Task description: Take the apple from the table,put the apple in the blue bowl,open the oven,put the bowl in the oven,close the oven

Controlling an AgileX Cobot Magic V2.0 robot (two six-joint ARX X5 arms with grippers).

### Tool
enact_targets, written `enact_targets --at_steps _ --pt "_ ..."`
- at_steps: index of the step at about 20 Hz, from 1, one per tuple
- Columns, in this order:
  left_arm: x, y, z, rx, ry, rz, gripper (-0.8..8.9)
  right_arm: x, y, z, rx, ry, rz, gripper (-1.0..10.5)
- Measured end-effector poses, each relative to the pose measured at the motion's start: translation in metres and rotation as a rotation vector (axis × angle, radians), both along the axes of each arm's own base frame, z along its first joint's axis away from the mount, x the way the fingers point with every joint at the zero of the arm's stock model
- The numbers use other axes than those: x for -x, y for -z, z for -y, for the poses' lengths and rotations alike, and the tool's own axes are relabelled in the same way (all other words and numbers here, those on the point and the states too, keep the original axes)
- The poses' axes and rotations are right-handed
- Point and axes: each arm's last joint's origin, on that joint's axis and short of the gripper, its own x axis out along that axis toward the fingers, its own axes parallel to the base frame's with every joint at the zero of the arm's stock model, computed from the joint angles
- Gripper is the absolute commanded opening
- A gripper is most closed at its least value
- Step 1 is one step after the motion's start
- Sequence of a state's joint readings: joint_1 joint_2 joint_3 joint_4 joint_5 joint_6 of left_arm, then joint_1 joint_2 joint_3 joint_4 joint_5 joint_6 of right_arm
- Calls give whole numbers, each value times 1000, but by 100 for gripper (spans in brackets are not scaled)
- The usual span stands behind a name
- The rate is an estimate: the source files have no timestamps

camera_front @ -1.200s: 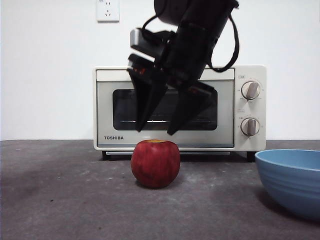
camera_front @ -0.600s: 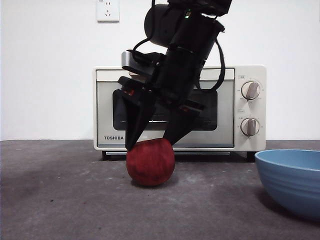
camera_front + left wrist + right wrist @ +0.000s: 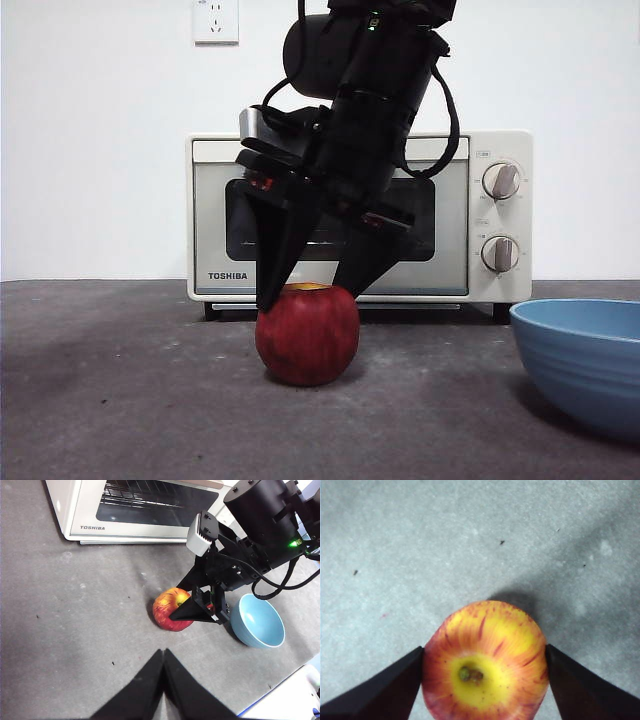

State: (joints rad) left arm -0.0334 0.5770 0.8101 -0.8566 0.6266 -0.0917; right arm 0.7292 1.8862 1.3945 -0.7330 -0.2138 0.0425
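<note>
Right pincer [image 3: 310,290] pinches the apple [image 3: 307,335] high.
Its round skin could slip free onto the table [image 3: 120,400]; left pincer [image 3: 163,652] waits, pressed together.

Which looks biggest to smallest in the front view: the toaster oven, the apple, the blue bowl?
1. Toaster oven, plainly the largest.
2. and 3. Blue bowl and apple: unsure. The bowl is cut off by the frame and sits nearer the camera.
</note>
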Motion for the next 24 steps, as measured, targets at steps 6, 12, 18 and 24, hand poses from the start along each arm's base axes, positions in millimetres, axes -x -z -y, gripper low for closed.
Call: enact_targets --at_steps 6,12,18,24 --pt "0 0 0 0 0 0 7 1 0 1 6 0 -11 36" --pt "0 0 0 0 0 1 7 1 -3 1 13 3 -21 5" --pt "0 -1 0 1 0 9 7 13 -43 10 11 6 -4 5" --pt "-1 -1 0 -1 1 11 7 56 -147 57 -112 47 223 5"
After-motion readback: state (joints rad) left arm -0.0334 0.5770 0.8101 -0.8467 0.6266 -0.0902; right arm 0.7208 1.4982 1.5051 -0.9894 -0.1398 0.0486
